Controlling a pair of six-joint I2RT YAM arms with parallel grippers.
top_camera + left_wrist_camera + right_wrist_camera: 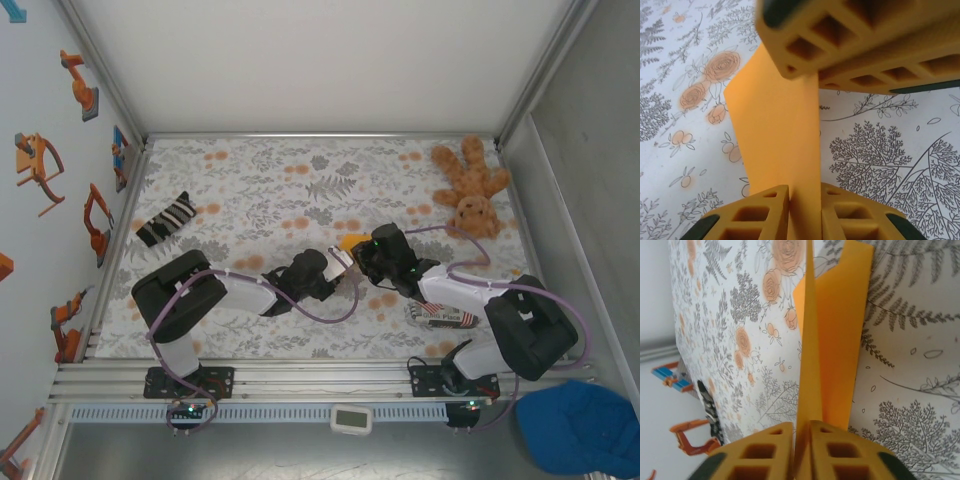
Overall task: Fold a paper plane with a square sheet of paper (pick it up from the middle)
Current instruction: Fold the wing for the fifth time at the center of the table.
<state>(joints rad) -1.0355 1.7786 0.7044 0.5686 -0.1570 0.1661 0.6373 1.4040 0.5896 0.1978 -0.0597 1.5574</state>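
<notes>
Two arms meet mid-table over the flowered tablecloth (pixel 260 180), wrists nearly touching. A brown plush teddy (pixel 470 190) sits well beyond and to the right of the right gripper (pixel 801 440). A red-and-white striped packet (pixel 445 316) lies behind that gripper, under its forearm. A black-and-white striped cloth (pixel 165 220) is well off to the left of the left gripper (pixel 805 205). None of them is in my way.

The orange sheet (pixel 775 135), already creased narrower, stands on edge between the two grippers. I can't tell whether its lower edge touches the cloth.

Left gripper: jaws narrow, pinching the sheet, with the paper running straight out of the gap. Right gripper: the same, jaws narrow on a folded edge, one flap leaning off to its right. In the left wrist view the right gripper's fingers (pixel 865 50) sit at the far end of the sheet, just across from the left ones.

Risks, my read:
- Both grippers hold one thin sheet, so if I move the arms out of step, pulling apart or twisting, it tears or buckles.
- If either pinch slips, the crease drifts off-centre and the plane comes out lopsided.
- If one side lets go early, the sheet flops from the other.
- The fingers are close enough to bump each other.
</notes>
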